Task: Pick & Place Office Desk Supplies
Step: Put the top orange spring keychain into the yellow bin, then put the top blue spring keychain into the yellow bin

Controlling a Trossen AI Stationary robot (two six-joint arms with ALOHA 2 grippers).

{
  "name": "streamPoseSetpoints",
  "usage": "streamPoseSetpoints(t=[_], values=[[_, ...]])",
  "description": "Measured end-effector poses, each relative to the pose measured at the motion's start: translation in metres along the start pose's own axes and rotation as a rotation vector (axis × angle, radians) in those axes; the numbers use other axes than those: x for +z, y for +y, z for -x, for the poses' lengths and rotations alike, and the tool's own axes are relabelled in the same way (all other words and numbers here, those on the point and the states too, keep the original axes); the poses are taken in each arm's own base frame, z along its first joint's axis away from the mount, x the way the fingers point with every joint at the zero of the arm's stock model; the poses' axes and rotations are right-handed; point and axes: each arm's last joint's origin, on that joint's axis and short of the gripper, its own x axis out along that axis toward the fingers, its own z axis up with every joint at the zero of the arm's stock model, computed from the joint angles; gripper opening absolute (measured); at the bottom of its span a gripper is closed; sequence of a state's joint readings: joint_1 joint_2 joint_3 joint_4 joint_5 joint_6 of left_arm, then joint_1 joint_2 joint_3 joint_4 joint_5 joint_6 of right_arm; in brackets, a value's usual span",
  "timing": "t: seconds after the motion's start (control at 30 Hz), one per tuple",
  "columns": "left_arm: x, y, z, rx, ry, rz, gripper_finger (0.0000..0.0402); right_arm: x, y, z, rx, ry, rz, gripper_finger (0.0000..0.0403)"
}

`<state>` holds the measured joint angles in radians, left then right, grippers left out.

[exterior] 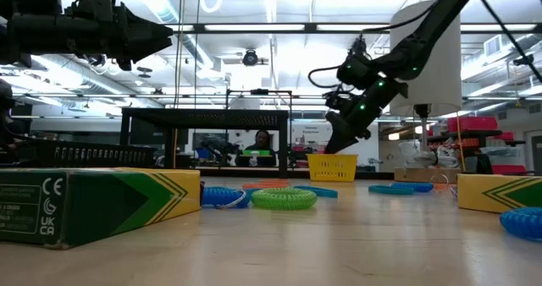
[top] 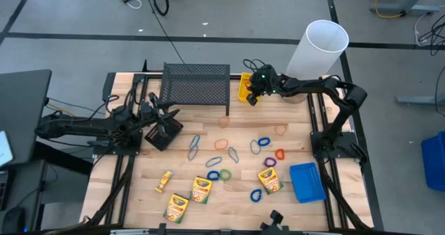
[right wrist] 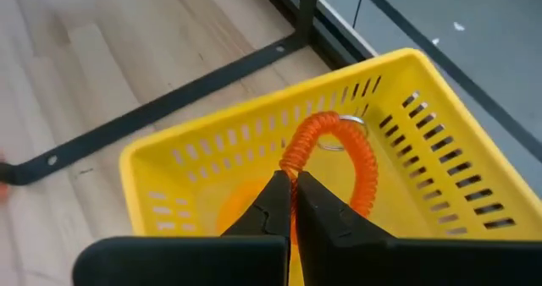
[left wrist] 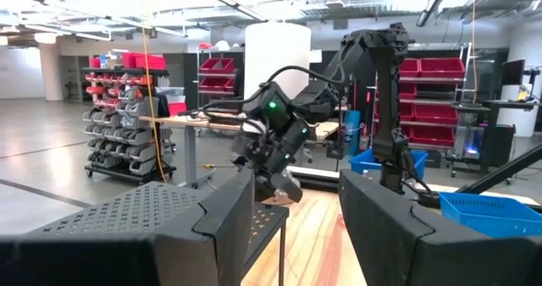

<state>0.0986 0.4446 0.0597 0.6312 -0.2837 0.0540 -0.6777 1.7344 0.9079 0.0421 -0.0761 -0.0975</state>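
Right pincer (right wrist: 292, 193) pressed together on an orange loop (right wrist: 339, 155), hanging just above the yellow bin (right wrist: 440, 125), loop dangling inside the bin's walls. Yellow bin (top: 244, 87) sits just beside the black mesh rack (top: 195, 84), between it and the white cylinder (top: 320, 47). Left pincer (top: 165, 120) half spread, holding nothing, near the rack's other end. Crayon boxes (top: 201, 189), other loops (top: 262, 145) and blue bin (top: 306, 182) well apart from the yellow bin, across the surface (top: 236, 193).
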Motion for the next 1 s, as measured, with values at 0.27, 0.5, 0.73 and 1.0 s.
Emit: streamPoseSetpoints(t=[0.27,0.5,0.73,1.0], values=[[0.0,0.0,0.0,0.0,0.001,0.002,0.0181,0.0,0.0,-0.004,0.004,0.033,-0.005,0.0069],[0.0,0.0,0.0,0.0,0.002,0.001,0.0181,0.0,0.004,-0.005,0.015,0.039,0.026,0.0128],[-0.001,0.0,0.0,0.0,0.008,-0.001,0.0181,0.002,0.016,-0.001,-0.049,0.044,0.092,0.0161],[-0.001,0.0,0.0,0.0,0.009,-0.001,0.0181,0.012,0.055,0.031,-0.037,0.043,0.204,0.0151]])
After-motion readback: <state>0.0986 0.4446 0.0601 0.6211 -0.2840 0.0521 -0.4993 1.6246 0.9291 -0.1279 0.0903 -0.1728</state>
